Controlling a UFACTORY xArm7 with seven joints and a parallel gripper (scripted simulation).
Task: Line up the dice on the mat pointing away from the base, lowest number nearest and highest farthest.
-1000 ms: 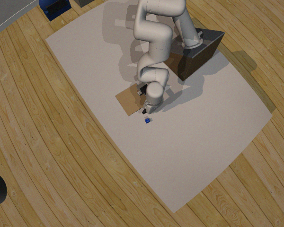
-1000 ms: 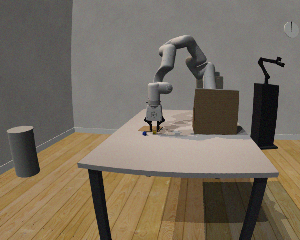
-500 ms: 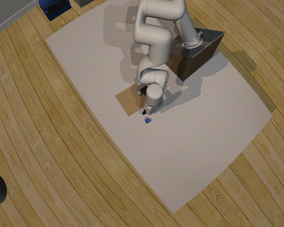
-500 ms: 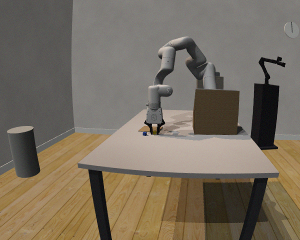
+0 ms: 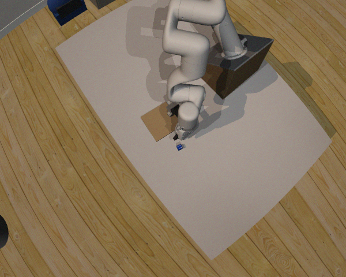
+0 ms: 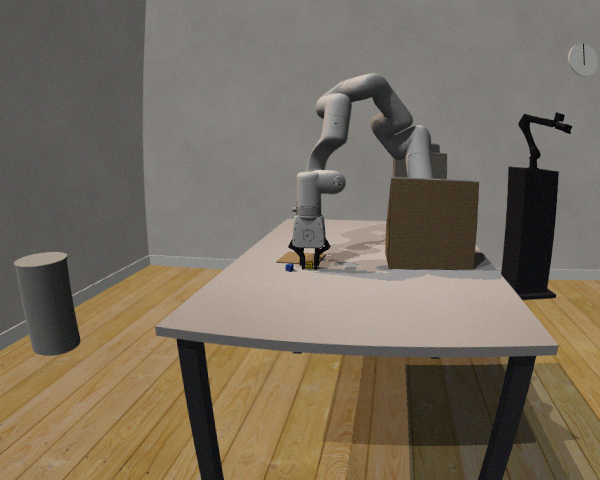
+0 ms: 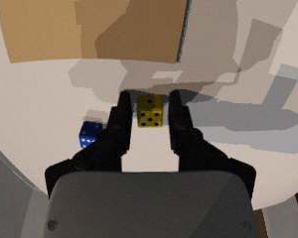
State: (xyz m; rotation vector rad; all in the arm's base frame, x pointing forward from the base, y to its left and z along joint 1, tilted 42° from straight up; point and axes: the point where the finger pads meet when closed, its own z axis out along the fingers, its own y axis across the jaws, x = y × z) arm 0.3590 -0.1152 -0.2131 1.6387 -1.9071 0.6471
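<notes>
Bench: pale top, oblong; its long axis runs, seen from above, from upper left to lower right.
Arm: white, jointed, mounted on a tall block with a wood-look side; it arches over the bench, its last section hanging roughly upright.
Mat: tan, squarish, flat on the bench, partly covered from above by the arm. One visible side runs much as the bench's long edge does; which of its axes is longer I cannot tell.
Jaws: black, pointing down, low over the bench; partly open, one finger on each side of the yellow die, a gap showing at both flanks, nothing gripped.
Yellow die: on the bench, off the mat, near its edge and between the fingers. A cube, no long axis; two of its sides lie about parallel to the fingers. Five pips on one face, one on another.
Blue die: on the bench, off the mat, outside the jaws and near them. Also a cube, no long axis; six pips on top.
</notes>
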